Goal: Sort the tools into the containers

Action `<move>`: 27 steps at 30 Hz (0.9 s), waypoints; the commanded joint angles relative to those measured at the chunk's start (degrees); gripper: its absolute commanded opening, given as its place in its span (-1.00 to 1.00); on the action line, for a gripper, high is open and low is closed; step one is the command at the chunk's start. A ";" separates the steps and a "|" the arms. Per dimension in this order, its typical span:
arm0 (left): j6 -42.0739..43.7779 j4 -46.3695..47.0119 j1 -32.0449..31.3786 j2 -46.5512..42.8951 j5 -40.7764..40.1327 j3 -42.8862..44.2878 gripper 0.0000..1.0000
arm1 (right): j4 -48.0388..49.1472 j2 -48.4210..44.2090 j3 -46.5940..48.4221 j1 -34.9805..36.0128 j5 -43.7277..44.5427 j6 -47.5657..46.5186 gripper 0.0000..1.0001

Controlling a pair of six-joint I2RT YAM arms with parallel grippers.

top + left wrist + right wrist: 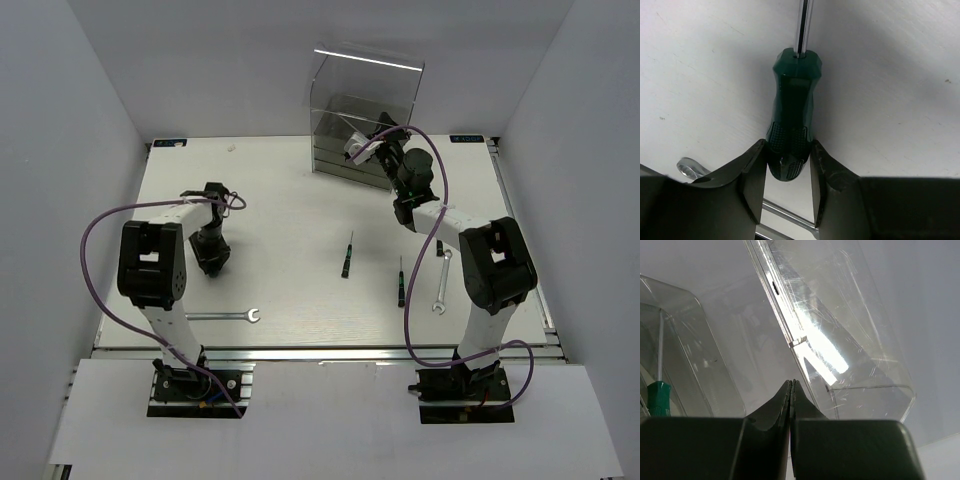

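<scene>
Gripping a green-handled screwdriver (792,110) by its butt end, my left gripper (788,167) hangs close over the table (290,210). My right gripper (791,386) is pressed fully together on nothing, up against the clear cabinet (365,110), where another screwdriver (659,396) shows inside a drawer. Loose on the table lie a middle screwdriver (347,256), a right screwdriver (401,282), a left wrench (225,317) and a right wrench (441,283).

The right hand (791,384), fingers pressed together, faces the clear cabinet (840,340); 1 green-handled screwdriver (658,396) shows through a drawer (695,355) at left.
</scene>
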 commanded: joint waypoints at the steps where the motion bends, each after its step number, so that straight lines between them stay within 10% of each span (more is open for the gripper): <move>1: -0.18 5.13 0.22 -0.94 4.31 -2.56 -0.54 | 5.70 -3.32 0.31 -0.26 0.94 1.20 -1.00; 6: 1.04 10.31 0.31 -5.58 11.40 -5.02 -1.00 | 5.61 -3.67 -0.13 -0.35 1.03 1.20 -1.00; 15: 2.56 30.78 -2.23 -17.11 46.56 -4.94 -1.00 | 4.38 -4.02 -0.66 -0.44 1.47 2.34 -1.00; 27: -21.96 61.54 -13.66 4.67 66.89 15.00 -1.00 | 3.94 -3.49 -0.22 -0.35 1.82 2.25 -1.00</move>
